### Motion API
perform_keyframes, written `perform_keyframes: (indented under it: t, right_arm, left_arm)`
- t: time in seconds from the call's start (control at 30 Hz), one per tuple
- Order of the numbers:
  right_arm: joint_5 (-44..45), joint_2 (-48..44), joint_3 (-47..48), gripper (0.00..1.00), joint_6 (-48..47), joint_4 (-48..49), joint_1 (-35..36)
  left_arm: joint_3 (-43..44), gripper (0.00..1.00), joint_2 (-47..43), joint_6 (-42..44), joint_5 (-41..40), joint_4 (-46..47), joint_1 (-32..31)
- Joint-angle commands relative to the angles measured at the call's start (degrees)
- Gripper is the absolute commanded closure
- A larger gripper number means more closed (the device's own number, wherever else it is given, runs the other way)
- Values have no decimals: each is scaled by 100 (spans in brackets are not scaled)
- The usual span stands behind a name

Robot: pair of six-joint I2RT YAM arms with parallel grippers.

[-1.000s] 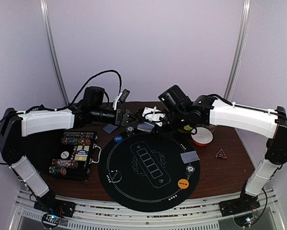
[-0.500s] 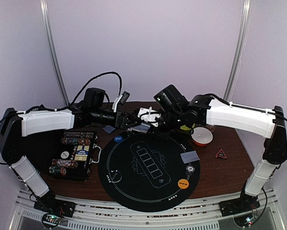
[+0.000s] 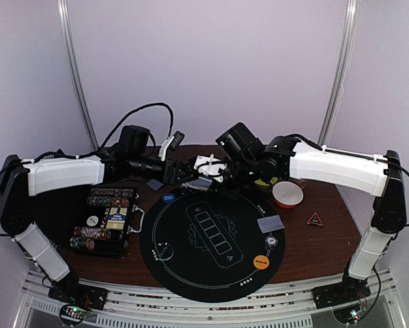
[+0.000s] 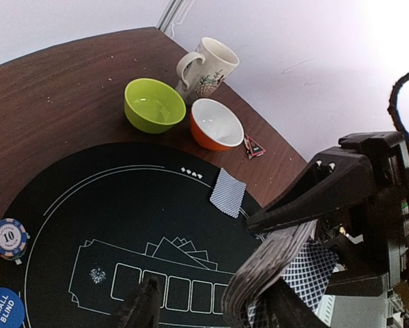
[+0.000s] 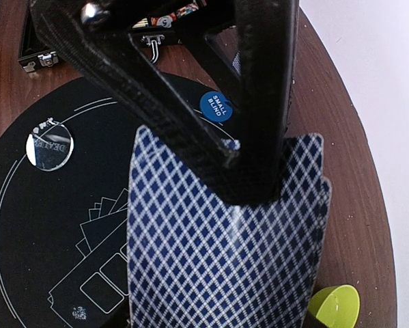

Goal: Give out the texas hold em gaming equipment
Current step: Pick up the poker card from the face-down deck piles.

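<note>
My right gripper is shut on a deck of blue-diamond-backed playing cards, held above the far rim of the black poker mat. My left gripper reaches in from the left, open, with the deck's bent edge lying against its right finger and a gap to the other finger. One card lies face down on the mat's right side. Another card rests on the table at the far left. A blue small-blind disc, an orange disc and a clear dealer disc sit on the mat.
A green bowl, an orange-and-white bowl and a patterned mug stand at the far right. A red triangle lies right of the mat. An open chip case sits to the left. A "10" chip lies near the small-blind disc.
My left gripper has moved right up to the deck and its jaws have narrowed. The right arm has shifted the deck slightly left toward it.
</note>
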Motion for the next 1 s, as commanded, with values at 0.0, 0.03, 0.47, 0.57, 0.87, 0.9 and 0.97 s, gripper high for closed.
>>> perform_keyframes:
  t: [0.0, 0.03, 0.47, 0.57, 0.87, 0.9, 0.97]
  right_arm:
    - [98, -207, -78, 51, -46, 57, 51]
    - [96, -201, -77, 51, -40, 60, 49]
    - [156, -146, -59, 51, -88, 62, 54]
    - [184, -146, -62, 51, -87, 57, 50]
    - [237, -161, -62, 51, -91, 31, 55]
    - [239, -163, -63, 51, -91, 33, 52]
    - [247, -167, -57, 51, -92, 40, 55]
  left_arm:
    - [-49, 46, -198, 135, -285, -94, 81]
    - [-60, 46, -211, 139, -286, -90, 77]
    - [16, 40, -374, 156, 232, -2, 83]
    - [16, 41, -414, 153, 284, 39, 79]
    - [-31, 72, -473, 135, 382, 110, 82]
    - [-44, 72, -462, 125, 427, 128, 81]
    - [-59, 72, -420, 116, 509, 143, 82]
